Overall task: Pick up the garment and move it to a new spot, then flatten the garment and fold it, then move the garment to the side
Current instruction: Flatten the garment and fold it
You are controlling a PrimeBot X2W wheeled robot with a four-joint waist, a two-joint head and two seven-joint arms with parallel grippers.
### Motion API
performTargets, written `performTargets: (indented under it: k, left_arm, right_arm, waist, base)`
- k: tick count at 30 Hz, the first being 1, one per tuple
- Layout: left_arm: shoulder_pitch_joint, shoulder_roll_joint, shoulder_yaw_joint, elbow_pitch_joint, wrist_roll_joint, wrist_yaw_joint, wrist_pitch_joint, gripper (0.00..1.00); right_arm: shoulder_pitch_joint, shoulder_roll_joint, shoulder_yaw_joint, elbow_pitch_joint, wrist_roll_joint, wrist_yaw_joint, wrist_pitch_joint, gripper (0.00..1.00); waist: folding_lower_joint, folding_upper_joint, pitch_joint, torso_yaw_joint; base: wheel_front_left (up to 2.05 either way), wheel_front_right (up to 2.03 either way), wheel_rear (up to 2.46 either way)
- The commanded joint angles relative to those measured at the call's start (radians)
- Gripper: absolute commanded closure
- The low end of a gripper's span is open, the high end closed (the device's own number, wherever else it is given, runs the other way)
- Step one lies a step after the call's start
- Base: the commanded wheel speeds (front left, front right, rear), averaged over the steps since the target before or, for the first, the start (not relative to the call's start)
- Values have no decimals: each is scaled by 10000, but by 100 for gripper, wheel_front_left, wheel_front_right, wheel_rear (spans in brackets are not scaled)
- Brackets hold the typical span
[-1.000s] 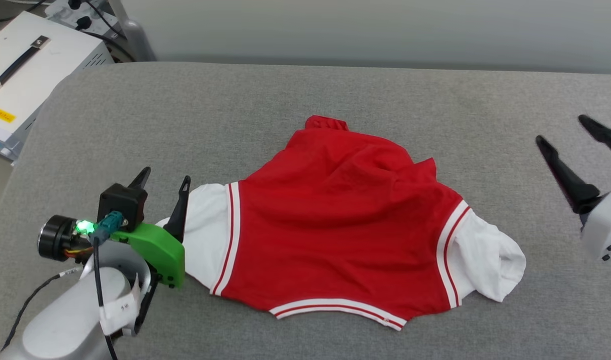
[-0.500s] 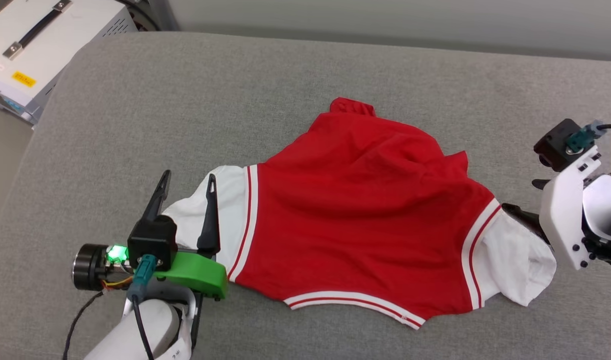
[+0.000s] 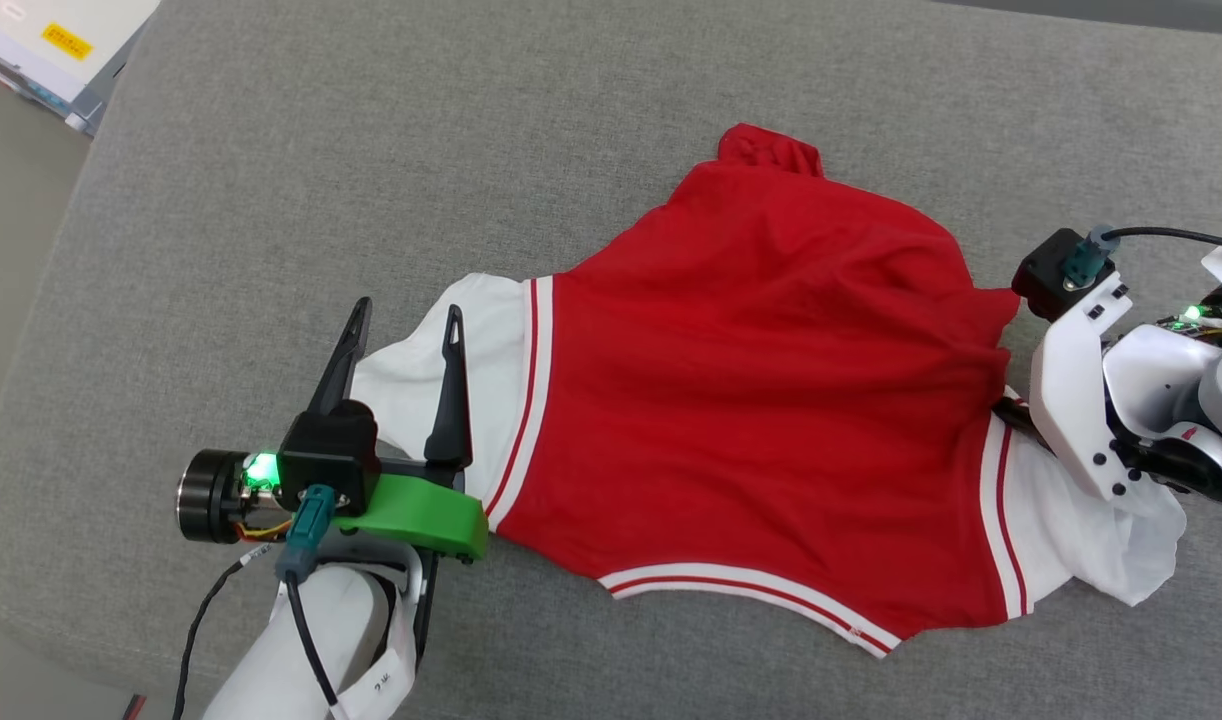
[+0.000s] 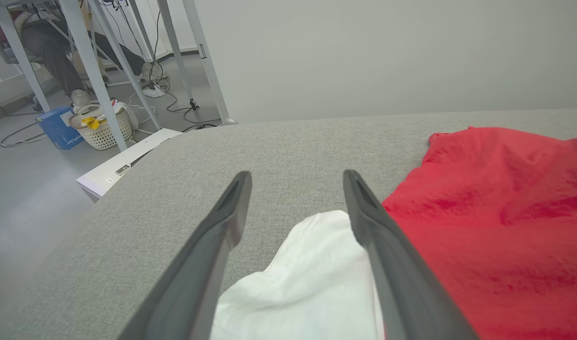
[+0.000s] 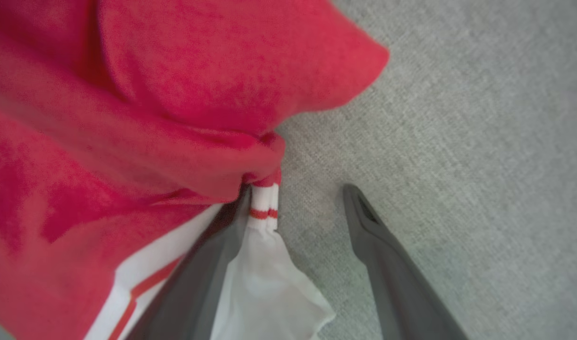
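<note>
While it gapes wide, the right pincer straddles the garment.

Robot's mismatched wrists
A green bracket marks the left wrist, a white, black-screwed bracket the right; both carry black camera blocks, teal plugs, green lights and dark tapered fingers.

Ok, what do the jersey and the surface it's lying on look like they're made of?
The garment: thin, soft knit, likely a polyester-type jersey; matte, it drapes in loose folds and the white sleeve looks slightly sheer. The surface: grey woven upholstery-like fabric, matte, with a fine flecked weave; seemingly padded, given its rounded edge.
</note>
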Motion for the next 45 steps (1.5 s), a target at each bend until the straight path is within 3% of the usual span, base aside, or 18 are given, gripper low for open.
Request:
performTargets:
  k: [1, 2, 3, 8, 13, 19, 24, 30, 36, 41, 45]
  left_arm:
    - [48, -137, 168, 56, 195, -132, -56, 0]
    - [96, -216, 296, 85, 288, -210, -56, 0]
    - [145, -275, 400, 113, 356, -268, -56, 0]
    - [476, -553, 880, 289, 687, -623, -56, 0]
    - [823, -764, 1254, 379, 982, -906, -56, 0]
    - [1136, -929, 1605, 384, 1299, -1134, -56, 0]
    - [1399, -1065, 1826, 381, 1497, -1304, -57, 0]
    - [1644, -1235, 2072, 371, 1682, -1454, -57, 0]
    - [1532, -1495, 2085, 344, 1916, -1664, -57, 0]
    - [1162, -1692, 2092, 388, 2080, -1893, -57, 0]
    - [848, -1874, 2146, 433, 2208, -2068, -57, 0]
  right_arm:
    - [204, 354, 577, 396, 85, -19, -249, 0]
    - [132, 381, 781, 481, 133, -19, -537, 86]
    - [71, 390, 924, 532, 160, -19, -816, 100]
    - [-204, 168, 1199, 532, 546, -19, -2549, 100]
    - [-69, -580, 965, -172, 774, -19, -4007, 100]
    - [944, -1677, -160, -1374, 1060, -19, -4882, 100]
    - [2401, -2491, -1784, -2044, 1205, -19, -5151, 100]
    - [4441, -2952, -4411, -2751, 1199, -19, -4796, 100]
    - [5426, -2692, -6898, -3645, 717, -19, -3793, 100]
    - [4848, -2412, -7696, -3959, 52, -19, -2543, 100]
    - [2984, -1964, -7167, -2919, -498, -19, -1384, 100]
  waist:
    - [0, 66, 212, 171]
    - [0, 66, 206, 136]
    - [0, 66, 175, 90]
    - [0, 66, -187, -255]
    - [0, 66, -610, -620]
    - [0, 66, -920, -954]
    - [0, 66, -1062, -1165]
    - [0, 66, -1134, -1358]
    - [0, 66, -852, -1233]
    - [0, 66, -386, -856]
    - [0, 66, 213, -428]
  base:
    - [0, 0, 0]
    - [0, 0, 0]
    - [0, 0, 0]
    - [0, 0, 0]
    - [0, 0, 0]
    - [0, 0, 0]
    - [0, 0, 0]
    - [0, 0, 0]
    - [0, 0, 0]
    - [0, 0, 0]
    - [0, 0, 0]
